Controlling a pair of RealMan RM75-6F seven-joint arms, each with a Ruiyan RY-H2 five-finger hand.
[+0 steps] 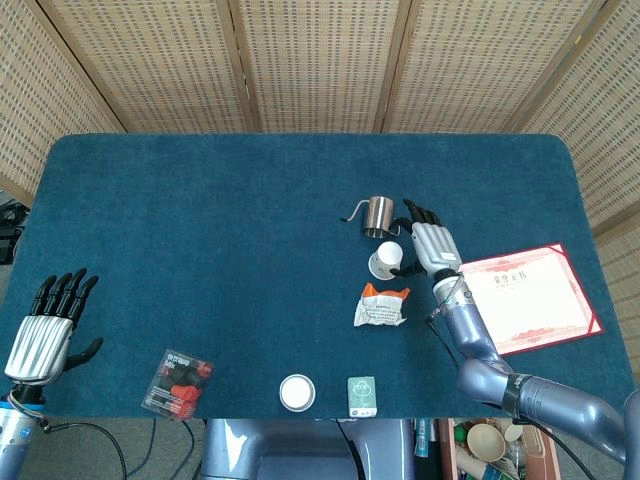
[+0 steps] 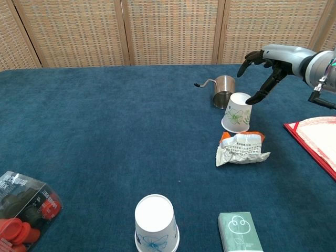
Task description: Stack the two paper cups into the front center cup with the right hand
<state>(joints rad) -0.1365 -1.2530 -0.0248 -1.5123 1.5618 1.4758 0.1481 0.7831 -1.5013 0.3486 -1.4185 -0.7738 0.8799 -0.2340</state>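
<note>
An upside-down paper cup (image 2: pixel 156 222) (image 1: pixel 296 392) with a blue print stands at the front centre of the table. A second upside-down paper cup (image 2: pixel 238 112) (image 1: pixel 386 262) with a green print stands right of centre, in front of a small steel pitcher. My right hand (image 2: pixel 264 65) (image 1: pixel 428 244) hovers open just right of and above that cup, its thumb tip close to the cup's top edge; touch is not plain. My left hand (image 1: pixel 45 325) hangs open over the table's front left corner, holding nothing.
A steel pitcher (image 2: pixel 222 90) sits just behind the green-print cup. A crumpled snack wrapper (image 2: pixel 240 147) lies in front of it. A red-bordered certificate (image 2: pixel 318 138) is at the right edge, a green card box (image 2: pixel 239 231) near the front, and a clear box of red items (image 2: pixel 22 209) at front left.
</note>
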